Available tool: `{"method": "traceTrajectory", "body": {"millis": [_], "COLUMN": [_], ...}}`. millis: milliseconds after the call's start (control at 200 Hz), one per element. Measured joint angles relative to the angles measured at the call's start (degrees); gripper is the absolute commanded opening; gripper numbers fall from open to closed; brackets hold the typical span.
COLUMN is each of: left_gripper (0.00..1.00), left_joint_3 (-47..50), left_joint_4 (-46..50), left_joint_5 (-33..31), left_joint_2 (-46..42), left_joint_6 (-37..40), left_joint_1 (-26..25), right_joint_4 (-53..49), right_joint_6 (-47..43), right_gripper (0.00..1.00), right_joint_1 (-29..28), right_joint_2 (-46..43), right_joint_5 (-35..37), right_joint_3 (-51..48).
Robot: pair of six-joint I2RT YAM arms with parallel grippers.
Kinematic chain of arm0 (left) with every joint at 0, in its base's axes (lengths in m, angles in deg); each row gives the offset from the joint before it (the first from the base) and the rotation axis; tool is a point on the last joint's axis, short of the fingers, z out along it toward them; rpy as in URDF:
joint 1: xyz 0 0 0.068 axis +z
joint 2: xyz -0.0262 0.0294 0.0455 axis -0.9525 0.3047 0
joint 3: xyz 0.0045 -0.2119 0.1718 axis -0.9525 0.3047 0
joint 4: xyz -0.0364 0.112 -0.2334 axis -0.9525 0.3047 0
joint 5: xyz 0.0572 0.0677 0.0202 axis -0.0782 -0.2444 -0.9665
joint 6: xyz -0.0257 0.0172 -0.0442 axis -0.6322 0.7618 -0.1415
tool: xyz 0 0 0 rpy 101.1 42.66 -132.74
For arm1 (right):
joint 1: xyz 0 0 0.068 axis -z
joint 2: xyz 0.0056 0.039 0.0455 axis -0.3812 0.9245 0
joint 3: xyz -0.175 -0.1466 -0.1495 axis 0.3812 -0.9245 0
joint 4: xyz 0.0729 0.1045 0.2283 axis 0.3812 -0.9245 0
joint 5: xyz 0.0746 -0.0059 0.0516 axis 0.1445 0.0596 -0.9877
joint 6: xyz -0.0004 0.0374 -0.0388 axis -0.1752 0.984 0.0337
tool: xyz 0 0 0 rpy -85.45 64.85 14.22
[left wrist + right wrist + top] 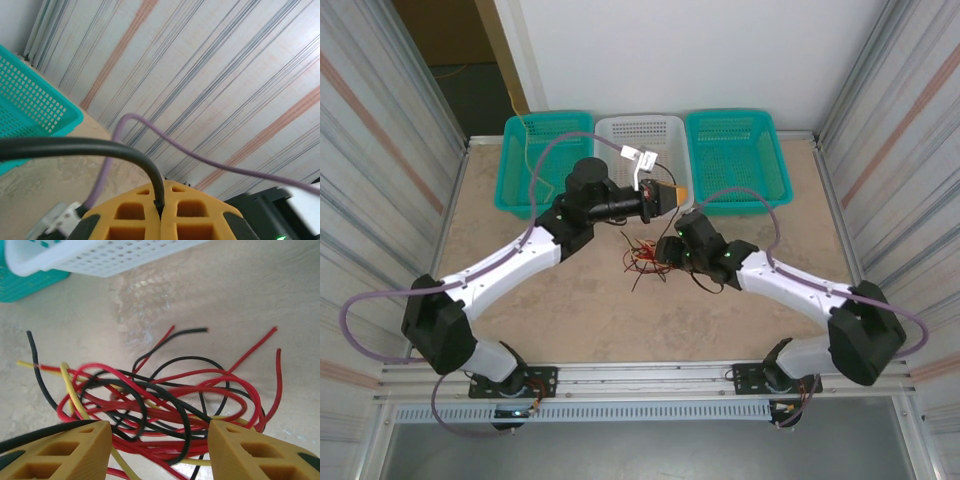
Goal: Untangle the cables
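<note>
Your tangle of cables [645, 258] [165, 395] lies on the surface [570, 310] just in front of the white basket [640, 128] [100, 255], outside it. Teal baskets [545, 150] flank the white basket. The right pincer [670, 248] [159, 426] is spread, straddling the tangle. The left pincer [672, 195] [160, 210], nearer the white basket, is pressed together, pinching a black cable [75, 146].

My left arm [510, 262] reaches forward and bends inward. The left pincer [160, 200] points to my right, jaws pressed together on a black cable [75, 146]. My right arm [790, 285] angles inward, wrist tipped down. The right pincer [160, 445] has its jaws apart, gripping nothing.
</note>
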Motion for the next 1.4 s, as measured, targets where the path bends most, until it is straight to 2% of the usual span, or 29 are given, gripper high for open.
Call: {"method": "traceTrajectory", "body": {"millis": [55, 150, 301, 451, 536, 646, 807, 892, 962, 1102, 1217, 1398], "left_gripper": [0.0, 0.0, 0.0, 0.0, 0.0, 0.0, 0.0, 0.0, 0.0, 0.0, 0.0, 0.0], "left_joint_3": [-1.6, -4.0, -8.6, -11.8, -12.0, -11.6, -8.7, -7.4, -6.8, -6.8, -6.8, -6.8], "left_joint_4": [0.8, 1.4, 1.1, 1.3, 1.7, 2.9, 4.0, 4.3, 4.6, 5.5, 5.5, 5.5], "left_joint_5": [0.2, 0.8, 1.1, 0.5, -0.5, -1.8, -3.5, -3.9, -4.1, -4.2, -4.1, -3.4], "left_joint_2": [-0.5, -1.7, -4.3, -7.7, -9.2, -10.0, -9.6, -8.6, -7.8, -7.2, -7.1, -6.8], "left_joint_6": [-0.9, -2.4, -4.6, -5.7, -5.8, -6.3, -9.6, -11.6, -13.0, -14.7, -15.9, -18.0], "left_joint_1": [0.1, 0.6, 2.5, 5.3, 6.2, 7.3, 9.5, 10.1, 10.2, 10.2, 10.2, 10.2], "right_joint_4": [0.6, 1.6, 1.6, 1.1, -0.4, -3.6, -7.8, -8.0, -7.8, -6.6, -4.8, -3.1], "right_joint_6": [0.1, 0.6, 1.8, 2.0, 1.6, 0.0, -4.5, -7.2, -9.3, -12.6, -14.6, -16.2], "right_gripper": [0.48, 0.3, 0.27, 0.35, 0.46, 0.62, 0.69, 0.83, 0.86, 0.83, 0.7, 0.6], "right_joint_1": [0.7, 1.7, 2.3, 2.3, 2.3, 1.4, 0.2, -0.1, -0.5, -1.0, -1.0, -1.0], "right_joint_2": [2.2, 5.3, 8.7, 8.9, 7.1, -0.7, -15.0, -19.0, -20.3, -18.6, -14.2, -7.1], "right_joint_5": [-0.5, -1.7, -3.6, -4.7, -4.8, -3.0, -0.3, 0.2, -0.2, -1.3, -2.5, -5.0], "right_joint_3": [0.0, -0.2, -0.3, -1.7, -2.4, -2.3, 2.4, 6.5, 9.5, 14.3, 17.2, 19.7]}}
